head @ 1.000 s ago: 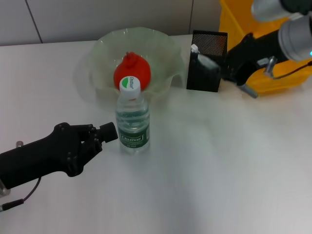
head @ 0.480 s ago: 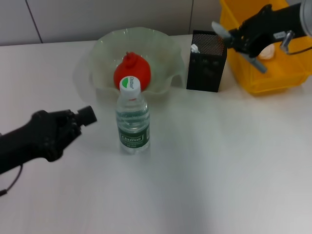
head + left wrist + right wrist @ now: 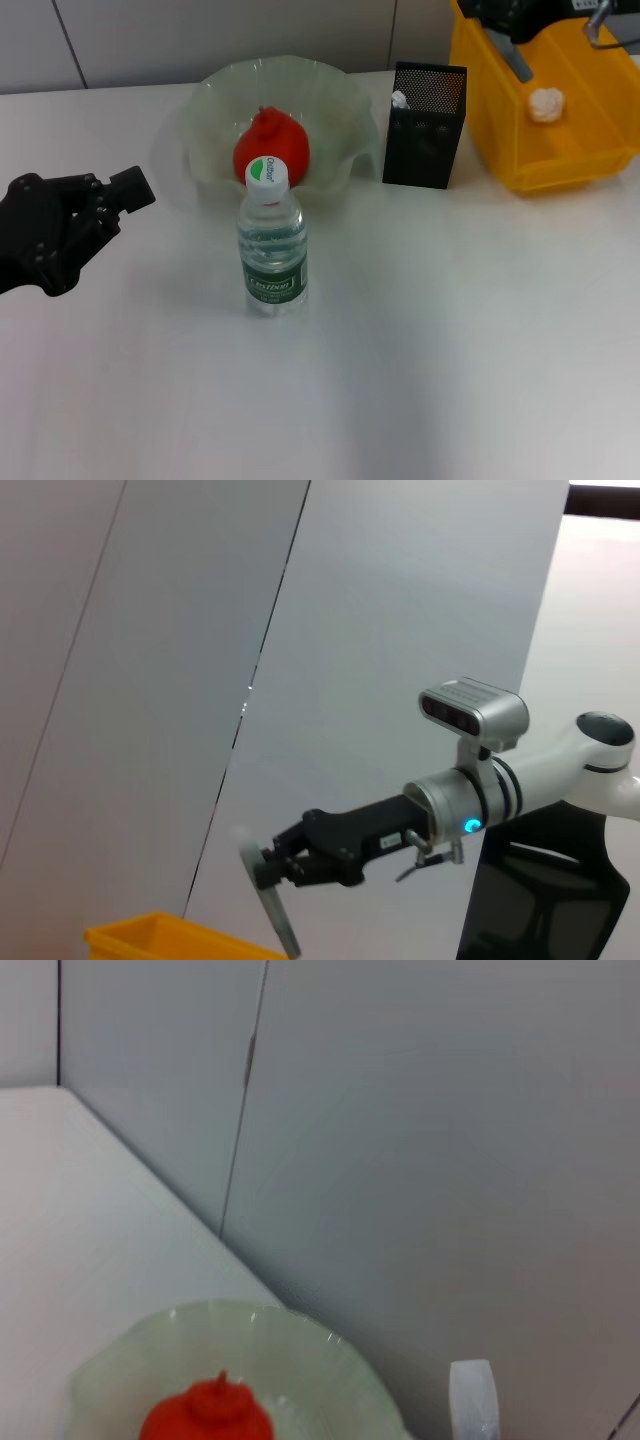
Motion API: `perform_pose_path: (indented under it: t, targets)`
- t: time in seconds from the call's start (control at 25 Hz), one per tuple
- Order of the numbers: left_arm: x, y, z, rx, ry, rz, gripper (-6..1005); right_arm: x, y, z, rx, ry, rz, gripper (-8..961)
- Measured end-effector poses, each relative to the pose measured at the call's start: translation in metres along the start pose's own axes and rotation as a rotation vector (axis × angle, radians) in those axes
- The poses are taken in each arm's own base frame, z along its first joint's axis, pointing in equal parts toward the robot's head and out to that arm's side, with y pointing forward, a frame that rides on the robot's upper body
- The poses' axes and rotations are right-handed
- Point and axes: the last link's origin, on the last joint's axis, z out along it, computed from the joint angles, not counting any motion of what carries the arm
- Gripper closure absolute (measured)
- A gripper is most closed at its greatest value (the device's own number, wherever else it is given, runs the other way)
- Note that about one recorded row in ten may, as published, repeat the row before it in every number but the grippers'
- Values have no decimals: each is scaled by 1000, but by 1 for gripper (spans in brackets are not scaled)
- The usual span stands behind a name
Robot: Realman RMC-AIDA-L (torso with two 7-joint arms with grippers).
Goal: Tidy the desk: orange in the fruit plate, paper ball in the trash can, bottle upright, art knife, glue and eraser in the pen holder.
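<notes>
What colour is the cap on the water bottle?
The bottle has a white cap with a green mark on top, seen best in the head view.

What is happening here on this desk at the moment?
The desk looks mostly tidied. The orange lies in the fruit plate, the bottle stands upright in front of it, and the paper ball sits in the trash can. The pen holder stands between plate and bin with something white inside. The right arm holds a long grey thing: the left pincer hangs left of the bottle, and the right pincer is raised above the trash can.
</notes>
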Motion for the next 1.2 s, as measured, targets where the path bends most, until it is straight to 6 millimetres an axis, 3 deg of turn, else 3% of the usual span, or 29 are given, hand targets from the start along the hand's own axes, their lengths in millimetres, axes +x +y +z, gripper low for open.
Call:
perform_pose_path:
  t: [0.36, 0.64, 1.2]
  targets:
    - [7, -1, 5, -50, -27, 82, 998, 6, -16, 9, -18, -179, 47, 813]
    - [10, -5, 7, -49, -31, 118, 998, 23, -19, 23, -43, -282, 49, 813]
    - [7, -4, 10, -41, -15, 118, 997, 54, -18, 42, -54, -292, 64, 815]
